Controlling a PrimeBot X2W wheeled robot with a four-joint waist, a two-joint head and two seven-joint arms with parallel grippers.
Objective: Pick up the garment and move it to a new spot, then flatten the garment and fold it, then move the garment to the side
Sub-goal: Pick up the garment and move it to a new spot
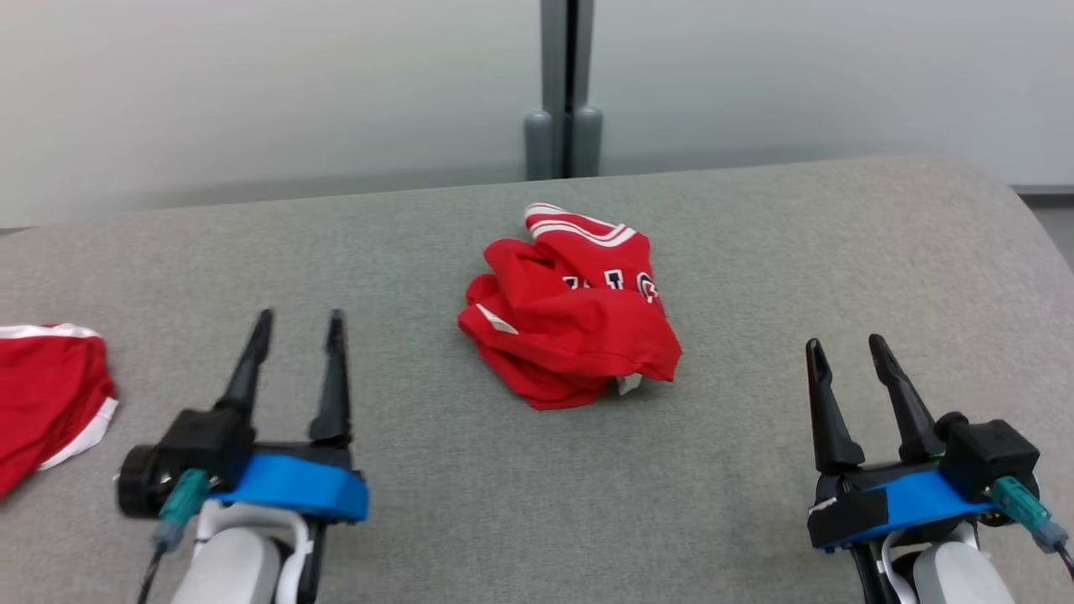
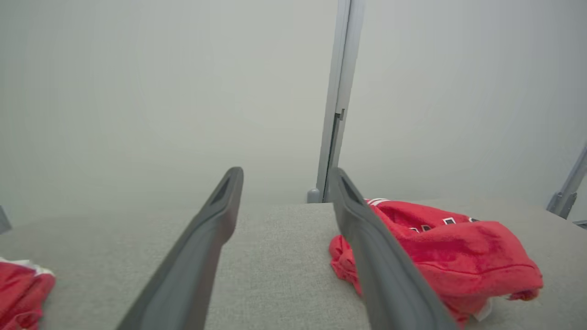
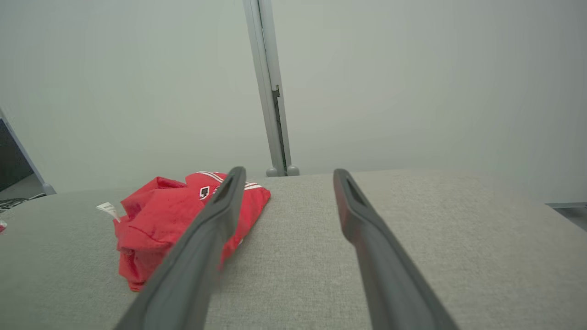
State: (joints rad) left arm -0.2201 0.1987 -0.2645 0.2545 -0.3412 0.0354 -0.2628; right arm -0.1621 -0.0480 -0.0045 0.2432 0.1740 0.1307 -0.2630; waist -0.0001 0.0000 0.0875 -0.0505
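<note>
Facing the crumpled garment [image 1: 570, 335], flattening seems the step in hand.
Your left gripper [image 1: 300, 317] and right gripper [image 1: 844, 341] have fingers spread and empty; the garment lies at the table [image 1: 755, 252] centre, so next you should grasp its edges.

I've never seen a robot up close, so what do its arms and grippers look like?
The left gripper and right gripper each have two long, dark, tapering fingers on a bright blue band beside a black block. A teal plug with a dark cable sticks out sideways. The forearms are pale grey and rounded.
</note>
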